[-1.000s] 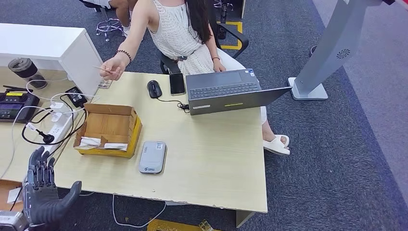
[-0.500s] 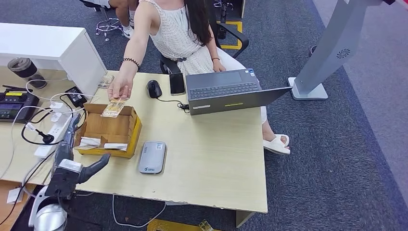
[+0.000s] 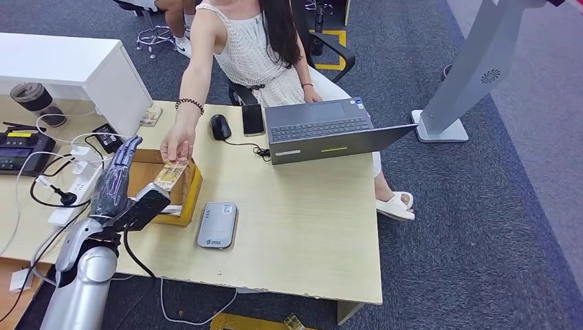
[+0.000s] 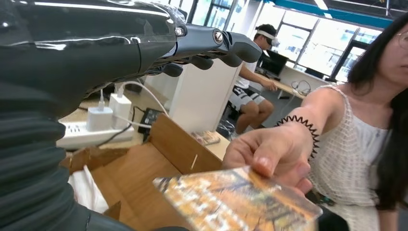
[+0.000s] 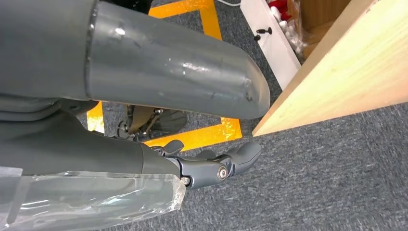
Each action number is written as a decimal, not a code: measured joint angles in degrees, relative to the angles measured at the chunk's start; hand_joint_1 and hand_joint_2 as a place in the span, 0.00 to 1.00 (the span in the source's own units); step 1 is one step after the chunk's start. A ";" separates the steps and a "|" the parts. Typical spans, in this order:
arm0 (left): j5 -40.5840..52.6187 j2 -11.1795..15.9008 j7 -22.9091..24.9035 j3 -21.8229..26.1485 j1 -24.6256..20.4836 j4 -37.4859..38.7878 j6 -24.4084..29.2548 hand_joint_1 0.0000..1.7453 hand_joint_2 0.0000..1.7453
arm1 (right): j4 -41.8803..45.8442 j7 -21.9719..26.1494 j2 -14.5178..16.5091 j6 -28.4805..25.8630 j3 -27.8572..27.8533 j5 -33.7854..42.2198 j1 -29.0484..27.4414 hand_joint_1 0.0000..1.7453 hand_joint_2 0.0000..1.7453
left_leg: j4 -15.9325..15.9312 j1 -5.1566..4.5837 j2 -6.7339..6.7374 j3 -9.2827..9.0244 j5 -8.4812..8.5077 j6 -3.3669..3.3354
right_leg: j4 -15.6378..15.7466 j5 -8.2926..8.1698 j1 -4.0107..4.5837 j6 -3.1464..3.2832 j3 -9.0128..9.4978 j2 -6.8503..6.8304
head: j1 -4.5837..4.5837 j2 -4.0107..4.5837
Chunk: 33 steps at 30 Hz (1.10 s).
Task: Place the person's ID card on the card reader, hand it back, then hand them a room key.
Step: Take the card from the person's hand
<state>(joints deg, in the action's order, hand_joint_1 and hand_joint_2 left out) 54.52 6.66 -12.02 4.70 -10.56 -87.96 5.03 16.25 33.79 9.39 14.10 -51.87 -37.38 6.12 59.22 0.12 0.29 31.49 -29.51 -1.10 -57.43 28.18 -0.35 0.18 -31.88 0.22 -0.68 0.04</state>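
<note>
From the head view, the left hand is raised above the cardboard box, fingers stretched out and apart with nothing in them, while the person's hand holds the ID card out just beside it; the grey card reader lies on the desk near the box. The left wrist view shows the card pinched at its far edge by the person's fingers, its near edge free. It looks thin, stiff, light and probably slick, so pinching that free edge seems best. The right wrist view shows the right hand hanging over carpet, fingers loosely curled, holding nothing.
</note>
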 joint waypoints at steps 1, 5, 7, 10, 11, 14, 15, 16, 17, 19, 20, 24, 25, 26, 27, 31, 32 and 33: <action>1.48 0.44 0.84 -0.49 -0.92 0.86 0.42 0.00 1.00 | -0.07 -0.16 0.11 -0.04 0.07 -0.02 0.06 0.00 0.00 | 0.00 0.00 0.00 0.00 0.00 0.00 | 0.00 0.00 0.00 0.00 0.00 0.00 | 0.00 0.00; 7.37 2.34 4.08 -2.60 -4.72 4.61 2.15 0.00 1.00 | -0.31 -0.54 0.63 -0.55 0.47 -0.69 0.32 0.00 0.00 | 0.00 0.01 0.01 0.00 0.00 0.00 | -0.01 0.00 0.00 0.00 0.00 0.01 | 0.01 0.00; 10.23 3.32 5.70 -3.63 -6.78 6.58 3.00 0.00 1.00 | -0.45 -0.75 0.89 -0.75 0.69 -0.95 0.49 0.00 0.00 | 0.00 0.01 0.02 0.00 0.01 0.00 | -0.02 0.00 0.00 0.00 0.00 0.01 | 0.00 0.00; 14.54 4.75 8.14 -5.03 -9.64 9.33 4.37 0.00 1.00 | -0.67 -1.29 1.32 -0.82 1.33 -1.03 0.62 0.00 0.00 | 0.00 0.01 0.03 0.00 0.01 -0.01 | -0.03 0.00 0.00 0.01 -0.01 0.02 | 0.00 0.00; 15.92 5.18 8.90 -5.50 -10.56 10.28 4.82 0.00 1.00 | -0.73 -1.43 1.47 -0.84 1.56 -1.05 0.63 0.00 0.00 | 0.00 0.01 0.02 0.01 0.01 -0.01 | -0.03 0.00 0.00 0.01 -0.01 0.02 | 0.00 0.00; 20.05 6.26 11.20 -6.96 -13.25 13.10 6.20 0.00 1.00 | -0.78 -1.81 1.96 -1.00 2.21 -1.47 0.77 0.00 0.00 | 0.00 0.02 0.02 0.01 0.02 0.00 | -0.04 -0.01 0.00 0.01 -0.01 0.02 | -0.01 0.00; 21.43 6.56 11.99 -7.43 -14.10 13.97 6.65 0.00 1.00 | -0.78 -1.99 2.13 -1.06 2.46 -1.68 0.83 0.00 0.00 | 0.00 0.02 0.02 0.01 0.02 0.00 | -0.05 -0.01 0.00 0.01 -0.01 0.02 | -0.01 0.00; 22.74 6.88 12.72 -7.89 -14.88 14.79 7.07 0.00 1.00 | -0.78 -2.16 2.28 -1.16 2.70 -1.84 0.89 0.00 0.00 | 0.00 0.02 0.02 0.01 0.02 0.00 | -0.05 -0.01 0.00 0.01 -0.01 0.02 | -0.01 0.00; 24.02 7.14 13.45 -8.33 -15.61 15.54 7.46 0.00 1.00 | -0.78 -2.36 2.42 -1.30 2.92 -1.92 0.93 0.00 0.00 | 0.00 0.03 0.02 0.01 0.02 0.00 | -0.05 -0.01 0.00 0.01 -0.01 0.02 | -0.01 0.00; 26.56 7.65 14.89 -9.15 -16.79 16.81 8.26 0.00 1.00 | -0.78 -2.68 2.70 -1.64 3.26 -1.96 0.99 0.00 0.00 | 0.00 0.03 0.02 0.01 0.02 0.00 | -0.05 -0.01 0.00 0.01 -0.01 0.02 | 0.00 0.00; 27.60 7.86 15.47 -9.48 -17.28 17.30 8.58 0.00 1.00 | -0.78 -2.84 2.81 -1.78 3.37 -1.97 1.00 0.00 0.00 | 0.01 0.03 0.02 0.01 0.02 0.00 | -0.05 -0.01 -0.01 0.01 -0.01 0.02 | 0.00 0.00; 29.29 8.44 16.51 -10.44 -18.47 18.75 9.18 0.00 1.00 | -0.78 -3.24 3.02 -1.88 3.80 -1.95 1.03 0.00 0.00 | 0.01 0.03 0.02 0.02 0.02 0.00 | -0.05 -0.01 -0.01 0.01 -0.01 0.02 | 0.00 0.00; 29.33 8.54 16.65 -10.60 -18.62 19.00 9.18 0.00 1.00 | -0.78 -3.31 3.05 -1.86 3.93 -1.91 1.03 0.00 0.00 | 0.01 0.03 0.02 0.02 0.02 0.00 | -0.05 -0.01 -0.01 0.01 -0.01 0.03 | 0.00 0.00; 29.33 8.65 16.78 -10.75 -18.71 19.21 9.18 0.00 1.00 | -0.78 -3.36 3.08 -1.81 4.09 -1.84 1.02 0.00 0.00 | 0.01 0.03 0.02 0.02 0.02 0.00 | -0.05 -0.01 -0.01 0.01 -0.01 0.03 | 0.00 0.00; 29.31 8.77 16.90 -10.93 -18.77 19.39 9.18 0.00 1.00 | -0.78 -3.40 3.13 -1.77 4.28 -1.76 1.02 0.00 0.00 | 0.01 0.02 0.03 0.01 0.02 0.00 | -0.05 -0.01 -0.01 0.01 -0.01 0.03 | 0.00 0.00; 29.24 8.92 17.04 -11.40 -18.81 19.88 9.17 0.00 1.00 | -0.78 -3.44 3.38 -1.70 4.74 -1.64 1.02 0.00 0.00 | 0.01 0.02 0.02 0.02 0.02 0.00 | -0.05 -0.01 0.00 0.01 -0.01 0.02 | -0.01 0.00; 29.24 8.95 17.05 -11.43 -18.82 19.96 9.17 0.00 1.00 | -0.78 -3.45 3.43 -1.70 4.78 -1.64 1.02 0.00 0.00 | 0.01 0.02 0.02 0.02 0.02 0.00 | -0.05 -0.01 0.00 0.01 -0.01 0.02 | -0.01 0.00; 29.24 8.99 17.05 -11.47 -18.82 20.05 9.17 0.00 1.00 | -0.78 -3.46 3.45 -1.70 4.81 -1.64 1.01 0.00 0.00 | 0.01 0.02 0.02 0.01 0.02 0.00 | -0.05 -0.01 0.00 0.01 -0.01 0.03 | -0.01 0.00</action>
<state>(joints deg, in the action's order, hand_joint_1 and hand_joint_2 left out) 83.76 15.66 5.03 -6.76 -29.38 -67.92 14.21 15.47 30.33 12.84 12.39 -47.06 -39.01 7.14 59.23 0.15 0.31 31.51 -29.49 -1.10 -57.48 28.17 -0.36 0.18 -31.89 0.25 -0.68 0.04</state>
